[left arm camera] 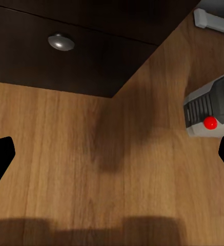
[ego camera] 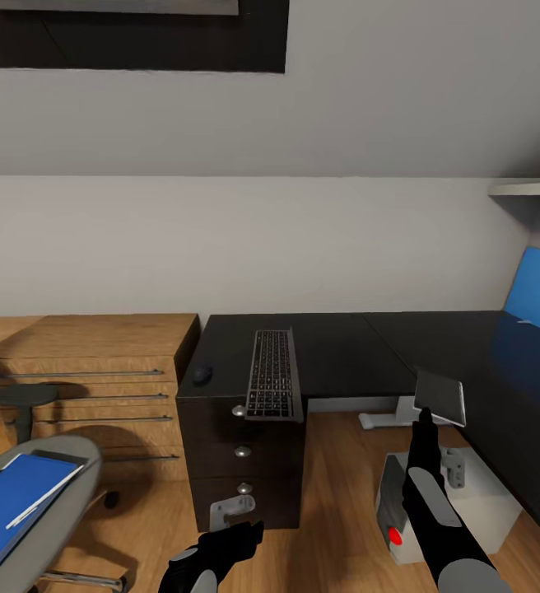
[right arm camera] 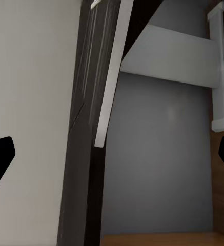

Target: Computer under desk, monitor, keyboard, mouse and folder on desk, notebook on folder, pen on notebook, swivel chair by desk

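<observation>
The right gripper reaches toward a grey slab, seemingly the notebook, at the desk's front edge; its jaws are open and empty. The left gripper hangs open, low by the drawers. The keyboard overhangs the front edge, the mouse near the left corner. The folder lies on the chair, the pen on it. Next, probably: park the notebook, fetch the folder.

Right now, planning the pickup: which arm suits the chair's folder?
Left, probably: the folder lies on the swivel chair on the left end effector's side; the right end effector reaches toward the notebook.
</observation>
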Controlling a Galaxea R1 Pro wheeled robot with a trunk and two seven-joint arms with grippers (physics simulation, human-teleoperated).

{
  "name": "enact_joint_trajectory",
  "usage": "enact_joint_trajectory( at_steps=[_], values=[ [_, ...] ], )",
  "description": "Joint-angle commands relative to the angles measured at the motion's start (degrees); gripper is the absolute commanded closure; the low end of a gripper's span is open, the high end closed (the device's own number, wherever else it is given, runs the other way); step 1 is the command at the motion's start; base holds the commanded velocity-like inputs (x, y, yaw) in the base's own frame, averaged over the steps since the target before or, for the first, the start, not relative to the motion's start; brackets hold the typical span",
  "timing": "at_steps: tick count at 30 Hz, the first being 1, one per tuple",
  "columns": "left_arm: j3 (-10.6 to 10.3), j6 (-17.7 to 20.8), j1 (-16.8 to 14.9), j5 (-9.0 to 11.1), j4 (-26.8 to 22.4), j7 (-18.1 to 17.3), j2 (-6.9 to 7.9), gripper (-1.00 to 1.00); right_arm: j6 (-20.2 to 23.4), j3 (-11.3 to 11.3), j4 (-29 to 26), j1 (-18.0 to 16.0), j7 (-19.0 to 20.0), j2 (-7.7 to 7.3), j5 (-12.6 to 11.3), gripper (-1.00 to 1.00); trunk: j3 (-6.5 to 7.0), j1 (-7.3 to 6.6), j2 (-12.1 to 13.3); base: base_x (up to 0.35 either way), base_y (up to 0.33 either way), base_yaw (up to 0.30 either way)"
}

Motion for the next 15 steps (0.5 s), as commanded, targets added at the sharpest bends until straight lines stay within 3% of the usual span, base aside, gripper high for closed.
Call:
enact_joint_trajectory(
  at_steps=[1, 15],
  values=[
    [-0.1, 0.1, 0.0, 0.6, -0.1, 0.5, 0.02, -1.00, -0.1, -0.1, 0.0, 0.0, 0.3, -0.06, -0.6, -1.00, -0.06, 0.00, 0.0, 0.012, 0.000, 0.000],
    [-0.7, 0.1, -0.1, 0.6, 0.0, 0.5, 0.04, -1.00, -0.1, -1.0, 0.0, 0.0, -2.0, -1.18, -0.6, -1.00, -0.06, 0.00, 0.0, 0.003, 0.000, 0.000]
  ],
)
